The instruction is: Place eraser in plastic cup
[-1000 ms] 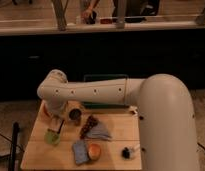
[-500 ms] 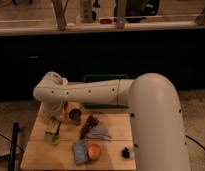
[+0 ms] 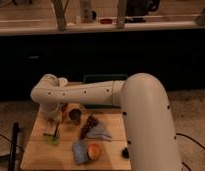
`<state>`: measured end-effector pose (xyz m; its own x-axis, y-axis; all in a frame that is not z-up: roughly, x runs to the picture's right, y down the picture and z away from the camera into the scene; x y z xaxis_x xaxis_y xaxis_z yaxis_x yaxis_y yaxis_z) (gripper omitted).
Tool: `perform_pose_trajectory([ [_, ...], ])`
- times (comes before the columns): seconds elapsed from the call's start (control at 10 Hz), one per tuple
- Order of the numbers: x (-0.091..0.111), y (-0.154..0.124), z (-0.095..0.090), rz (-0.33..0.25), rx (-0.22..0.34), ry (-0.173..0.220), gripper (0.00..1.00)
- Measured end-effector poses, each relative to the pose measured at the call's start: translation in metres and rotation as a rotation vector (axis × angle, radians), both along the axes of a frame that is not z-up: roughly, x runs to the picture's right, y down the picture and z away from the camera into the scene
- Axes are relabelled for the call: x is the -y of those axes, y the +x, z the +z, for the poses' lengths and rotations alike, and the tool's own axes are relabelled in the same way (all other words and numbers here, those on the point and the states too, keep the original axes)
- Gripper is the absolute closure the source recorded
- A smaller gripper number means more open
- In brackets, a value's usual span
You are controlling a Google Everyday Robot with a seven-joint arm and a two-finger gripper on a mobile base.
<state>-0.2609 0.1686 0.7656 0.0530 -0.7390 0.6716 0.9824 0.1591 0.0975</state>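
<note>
White arm's gripper [image 3: 52, 127] at lower left hovers over the pale green translucent plastic cup [image 3: 51, 138], placing step; small tan eraser isn't discernible, so next is likely release then retract.

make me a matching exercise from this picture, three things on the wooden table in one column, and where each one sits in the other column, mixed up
Things:
1. gripper
2. plastic cup
3. orange ball

Places:
A. near the table's front edge, beside a blue-grey cloth
B. at the table's left side, under the arm's end
C. hanging right over the pale green cup

Pairs: 1-C, 2-B, 3-A
</note>
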Motion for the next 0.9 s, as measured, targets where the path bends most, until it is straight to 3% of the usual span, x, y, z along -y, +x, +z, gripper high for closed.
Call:
perform_pose_trajectory([
  [0.4, -0.002, -0.003, -0.02, -0.013, 0.006, 0.009, 1.0],
  [0.9, -0.023, -0.002, -0.027, -0.043, 0.004, -0.039, 1.0],
])
